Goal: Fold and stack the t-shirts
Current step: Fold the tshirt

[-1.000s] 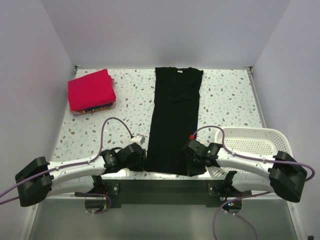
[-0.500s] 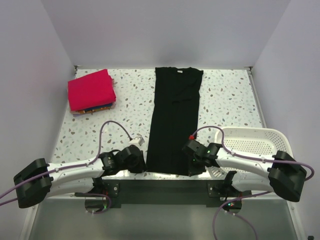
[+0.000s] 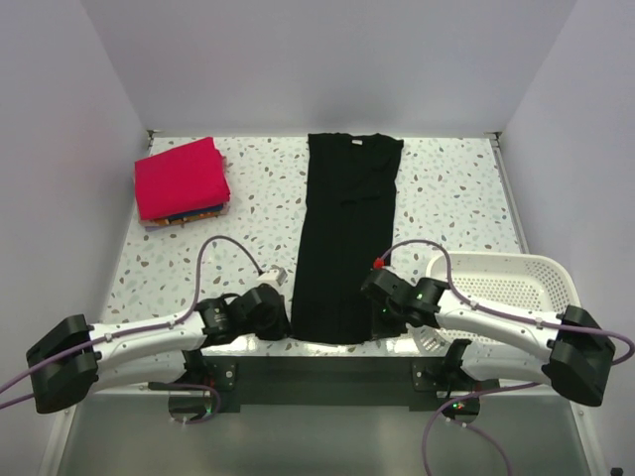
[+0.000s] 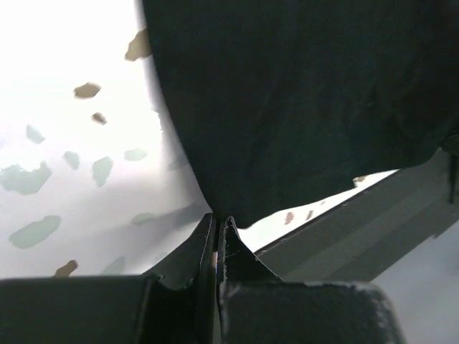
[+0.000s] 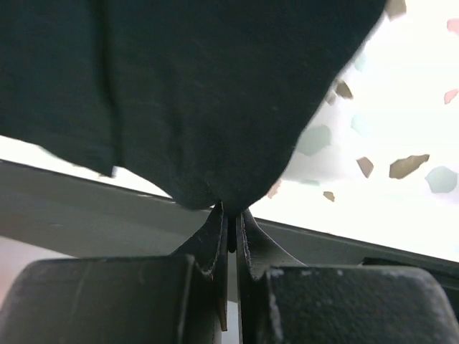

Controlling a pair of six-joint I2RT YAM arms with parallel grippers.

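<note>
Left claw: I am seeing the left claw (image 4: 217, 223) pinching the near left corner of the black shirt (image 4: 301, 93), its two fingers pressed together with only the cloth's edge between them.
Right claw: the right claw (image 5: 231, 215) is gripping the near right corner of the same shirt in the same way, fingers squeezed onto a small pucker of fabric.
Near hem: from above I am watching both claws, left (image 3: 286, 322) and right (image 3: 374, 317), sitting at the two ends of the hem, right at the near edge of the table (image 3: 446, 198).
Basket: a white mesh basket (image 3: 506, 260) is sitting on the right, just beside the right arm, apart from the shirt.
Black shirt: the black shirt (image 3: 347, 228) is lying flat as a long narrow strip down the middle of the table, running from the near edge to the far edge, collar at the far end.
Folded pile: a red shirt (image 3: 181, 177) is lying folded at the far left corner, resting on top of coloured shirts (image 3: 189, 215) whose edges are peeking out beneath it, well apart from the black shirt.
</note>
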